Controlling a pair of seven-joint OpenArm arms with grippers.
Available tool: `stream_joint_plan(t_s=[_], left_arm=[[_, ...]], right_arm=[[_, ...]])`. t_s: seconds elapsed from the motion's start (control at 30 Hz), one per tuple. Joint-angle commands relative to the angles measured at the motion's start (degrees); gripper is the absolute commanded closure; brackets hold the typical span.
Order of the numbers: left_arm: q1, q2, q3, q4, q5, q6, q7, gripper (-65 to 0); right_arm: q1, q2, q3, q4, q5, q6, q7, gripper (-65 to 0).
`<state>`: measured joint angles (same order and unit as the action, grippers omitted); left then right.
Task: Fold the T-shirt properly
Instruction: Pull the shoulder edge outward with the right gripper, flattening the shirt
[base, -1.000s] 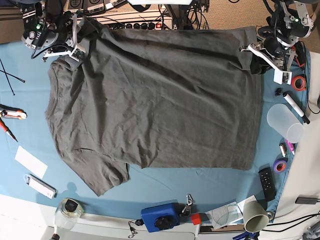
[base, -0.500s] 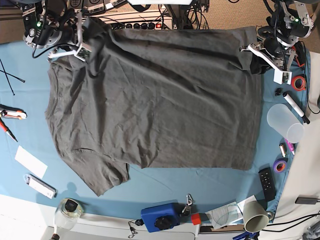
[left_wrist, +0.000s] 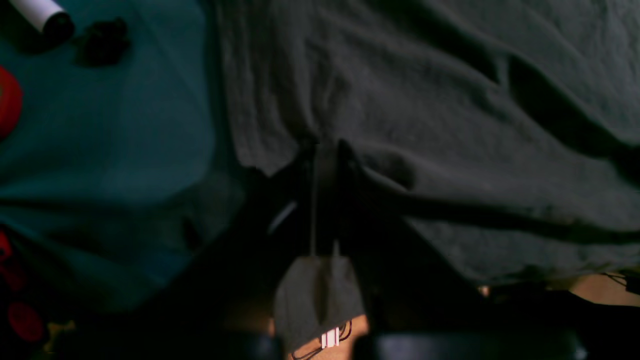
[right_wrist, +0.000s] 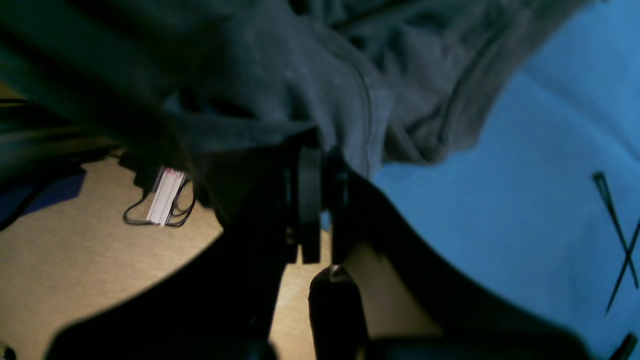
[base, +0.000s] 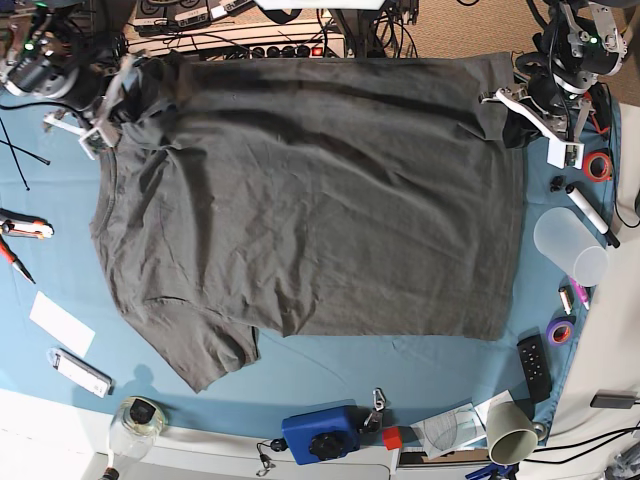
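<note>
Since a second ago the right gripper (base: 108, 100) has slid outward along the far edge, dragging the T-shirt (base: 310, 190) sleeve with it; the left gripper (base: 512, 108) has pinched shut on the hem corner

Spread flat on the blue cloth (base: 330, 375), the shirt lies long axis side to side, neck toward the right arm, hem toward the left. The wrist views show the clamps: right gripper (right_wrist: 320, 165) fingers closed on sleeve fabric, left gripper (left_wrist: 325, 150) closed on a fold at the shirt's edge
</note>
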<state>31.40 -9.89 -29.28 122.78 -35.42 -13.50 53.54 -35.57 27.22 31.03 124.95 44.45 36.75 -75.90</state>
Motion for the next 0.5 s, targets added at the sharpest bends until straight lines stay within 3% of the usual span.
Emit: stream_joint_plan(t_s=[0.0,0.27,0.47], left_arm=[[0.04,-0.44,-0.22,1.11,-0.57,-0.07,-0.87,0.0],[0.02,-0.46,-0.22,1.11,1.09,-0.07,-0.87,0.0],[0.02,-0.46,-0.22,1.11,3.28,-0.07,-0.9,0.0]], right_arm=[[0.0,0.44,1.66,0.85,0.81,0.04,0.5,0.0],[0.04,-4.61,9.29,0.85,3.76,-0.17,2.23,0.0],[0.35,-7.5,9.97,0.85,3.98,-0.17,3.67,0.0]])
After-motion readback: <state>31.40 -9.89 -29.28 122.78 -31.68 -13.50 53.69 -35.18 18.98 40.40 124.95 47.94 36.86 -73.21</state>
